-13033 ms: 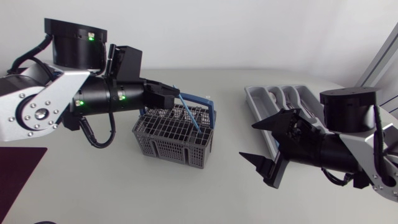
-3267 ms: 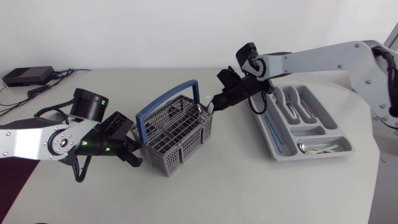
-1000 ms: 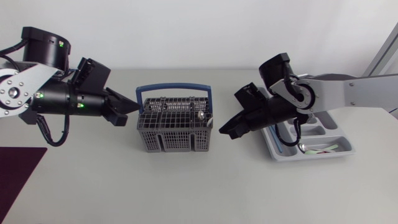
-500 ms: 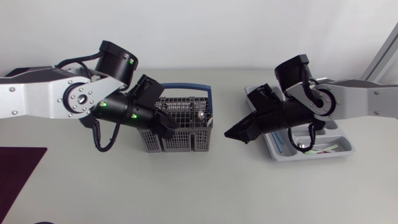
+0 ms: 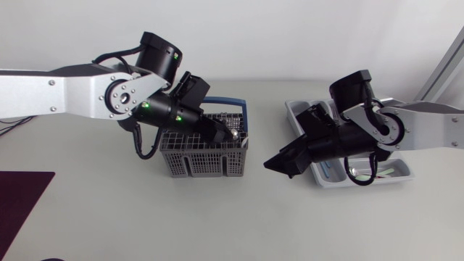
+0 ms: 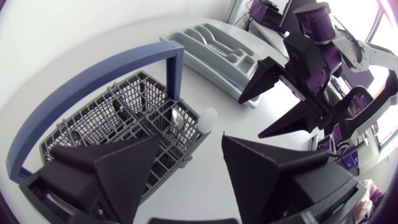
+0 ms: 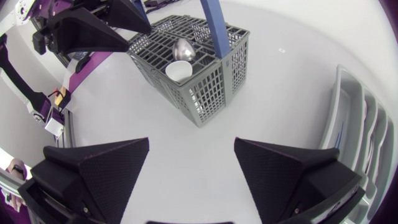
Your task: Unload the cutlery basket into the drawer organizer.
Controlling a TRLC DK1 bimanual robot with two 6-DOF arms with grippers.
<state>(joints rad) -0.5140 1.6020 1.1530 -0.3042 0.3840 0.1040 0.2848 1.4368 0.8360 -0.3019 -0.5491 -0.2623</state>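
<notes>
Above the cutlery basket, left tool open, spoons just ahead, right tool open nearby

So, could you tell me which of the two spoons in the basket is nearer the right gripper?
The white spoon, at the basket's corner facing the right gripper; the metal spoon stands behind it, by the blue handle.

Blue handle arches over basket; right claw fills gap toward organizer.

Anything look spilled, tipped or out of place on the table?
Nothing stands out. The basket stands upright with spoons inside, the organizer lies flat, and the left gripper and right gripper are open, empty.
</notes>
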